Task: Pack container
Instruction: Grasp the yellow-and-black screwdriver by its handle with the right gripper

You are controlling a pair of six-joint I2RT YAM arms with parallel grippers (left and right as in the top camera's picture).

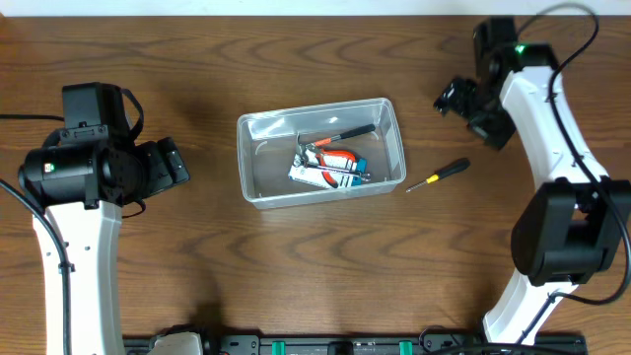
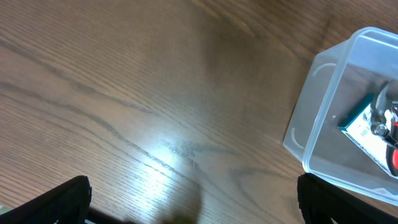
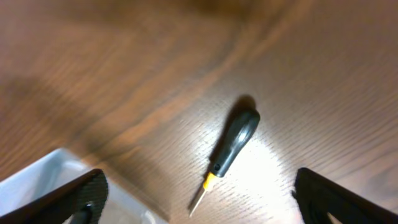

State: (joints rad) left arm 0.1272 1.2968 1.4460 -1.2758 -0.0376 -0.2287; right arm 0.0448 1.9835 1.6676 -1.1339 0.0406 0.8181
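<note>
Item one, left gripper: fingers spread wide, nothing between them; it hovers over bare wooden table, well left of the bin; a large part of the bin shows at the right of its wrist view.

Item two, container: clear plastic bin, rounded corners, thick rim; it sits upright at the middle of the table, between the two arms, with its open mouth facing up; the long axis runs left to right across the table, the right end canted slightly toward the far edge; no lid is in view.

Item three, contents: pliers with orange handles lying aslant across the floor of the bin; a carded package beneath and beside them, its details too small to read; a thin silver tool on top of it; all lie around the middle, reaching into the left half.

Item four, screwdriver: black handle, yellow collar, thin shaft; flat on the table just beside the bin's right end, outside it; handle to the upper right, tip toward the bin.

Item five, right gripper: fingers splayed, holding nothing; it hangs above and beyond the screwdriver.

Status, as a judgement: packing is partly done; at least three articles are in, the screwdriver is the one loose piece left to load.
</note>
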